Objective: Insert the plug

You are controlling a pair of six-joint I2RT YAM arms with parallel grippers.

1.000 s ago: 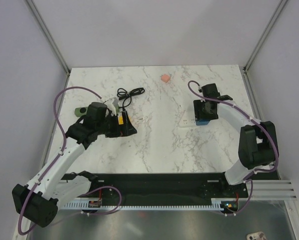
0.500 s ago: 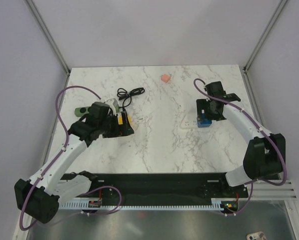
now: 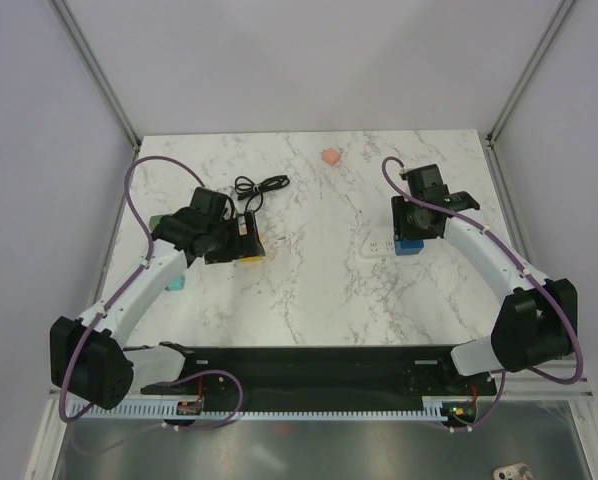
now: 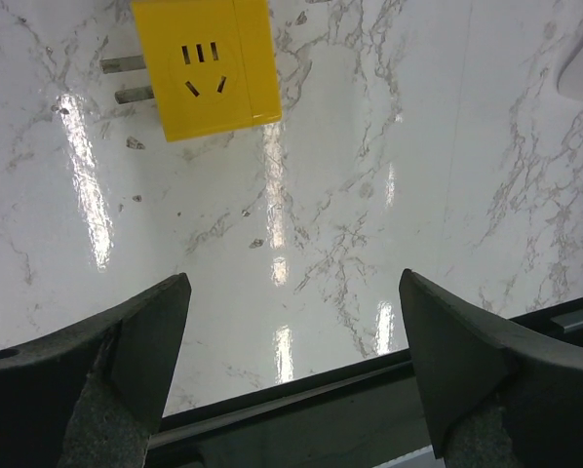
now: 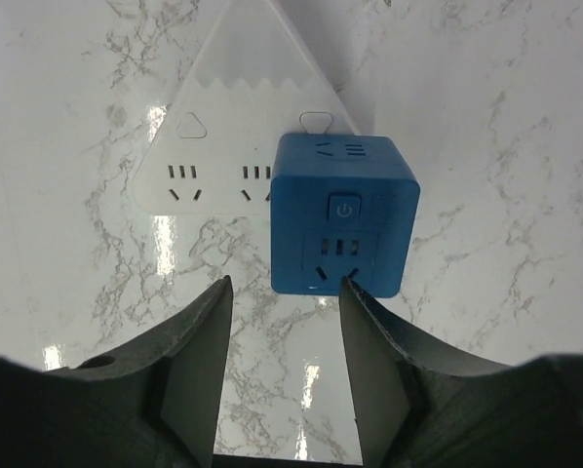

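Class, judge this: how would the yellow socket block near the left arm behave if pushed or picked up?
The yellow socket block looks like hard plastic, so probably stiff. Its flat faces suggest sliding on the glossy marble table, not rolling. Its metal prongs may snag.

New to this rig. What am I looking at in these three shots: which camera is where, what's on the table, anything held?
Two robot arms are bolted at the near edge of a marble table. The wide shot comes from a fixed camera above and behind them. The other two come from a camera on each wrist, looking past that arm's own fingers.

The left arm's fingers are spread open above a yellow adapter with metal prongs. The right arm's fingers are open just short of a blue socket cube at one end of a white power strip.

Also on the table: a small teal plug, a coiled black cable and a pink piece. Nothing is held.
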